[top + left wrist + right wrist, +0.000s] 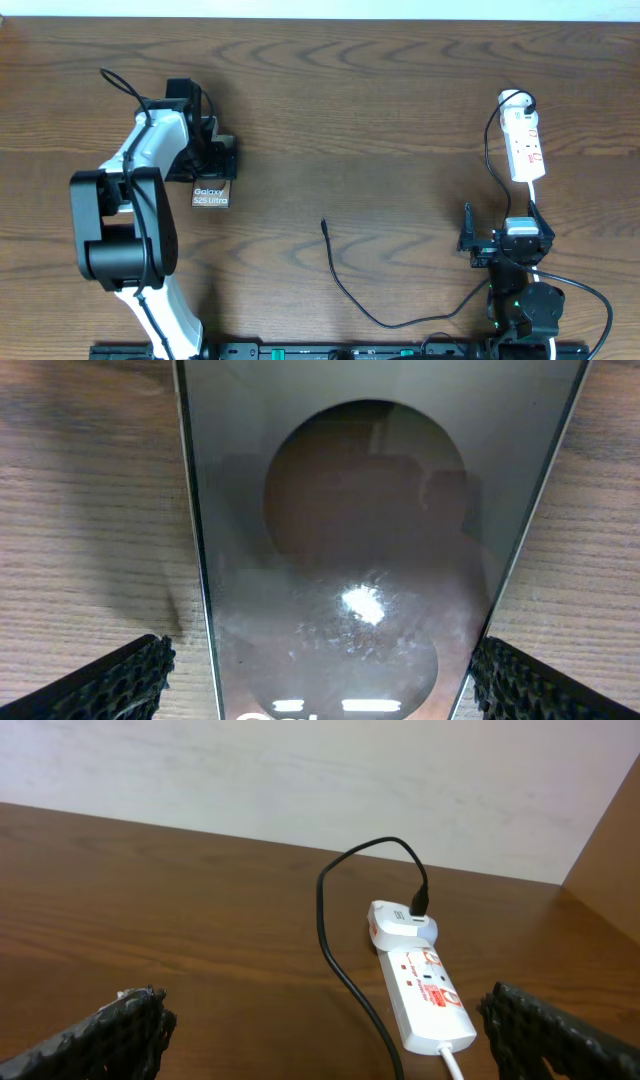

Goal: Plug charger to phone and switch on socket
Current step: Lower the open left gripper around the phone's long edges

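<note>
Currently straddling the phone (370,540) at left on the desk (350,120) with the left tool (322,682) spread wide; facing the socket (425,985) with the right tool (340,1035) spread too, empty. Lying loose mid-desk, charger (325,228) tip, well apart from the phone.

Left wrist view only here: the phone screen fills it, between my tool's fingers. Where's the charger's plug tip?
Observer: The charger's plug tip lies loose on the table, apart from the phone, toward the right arm's side.
Operator: Is its other end plugged in?
Observer: Yes, its white plug head sits in the far end of the power strip.
Operator: And the right tool?
Observer: The right tool is open and empty, short of the strip's near end.
</note>
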Available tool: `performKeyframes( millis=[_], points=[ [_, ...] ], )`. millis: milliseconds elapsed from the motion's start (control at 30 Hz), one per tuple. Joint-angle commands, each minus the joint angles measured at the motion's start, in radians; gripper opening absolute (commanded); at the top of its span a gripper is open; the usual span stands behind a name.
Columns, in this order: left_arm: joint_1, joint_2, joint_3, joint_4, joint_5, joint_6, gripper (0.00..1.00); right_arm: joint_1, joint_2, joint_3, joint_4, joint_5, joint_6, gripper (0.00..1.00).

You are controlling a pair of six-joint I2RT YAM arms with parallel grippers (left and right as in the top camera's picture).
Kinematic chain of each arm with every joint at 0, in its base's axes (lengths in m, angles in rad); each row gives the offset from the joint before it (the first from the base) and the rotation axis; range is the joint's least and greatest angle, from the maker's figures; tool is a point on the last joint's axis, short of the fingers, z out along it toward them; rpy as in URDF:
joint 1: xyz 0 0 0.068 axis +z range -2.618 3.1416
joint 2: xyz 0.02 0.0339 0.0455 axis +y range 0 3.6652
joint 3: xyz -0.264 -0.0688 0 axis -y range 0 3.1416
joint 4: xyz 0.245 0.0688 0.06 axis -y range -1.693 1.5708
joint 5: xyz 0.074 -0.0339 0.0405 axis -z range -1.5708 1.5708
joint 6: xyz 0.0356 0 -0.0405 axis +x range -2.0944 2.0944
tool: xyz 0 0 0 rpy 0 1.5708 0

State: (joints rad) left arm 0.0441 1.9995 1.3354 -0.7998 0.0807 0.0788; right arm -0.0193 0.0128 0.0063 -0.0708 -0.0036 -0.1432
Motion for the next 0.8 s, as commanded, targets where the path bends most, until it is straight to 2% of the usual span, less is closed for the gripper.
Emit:
performKeyframes(
  millis=[0, 767],
  points=[
    [-0.003, 0.017, -0.004, 0.003, 0.005, -0.004, 0.98, -0.005, -0.004, -0.001, -0.005, 0.005, -0.011, 0.99],
    [-0.039, 0.017, -0.004, 0.032, 0.004, 0.000, 0.98, -0.005, -0.004, -0.001, -0.005, 0.005, -0.011, 0.99]
  ],
)
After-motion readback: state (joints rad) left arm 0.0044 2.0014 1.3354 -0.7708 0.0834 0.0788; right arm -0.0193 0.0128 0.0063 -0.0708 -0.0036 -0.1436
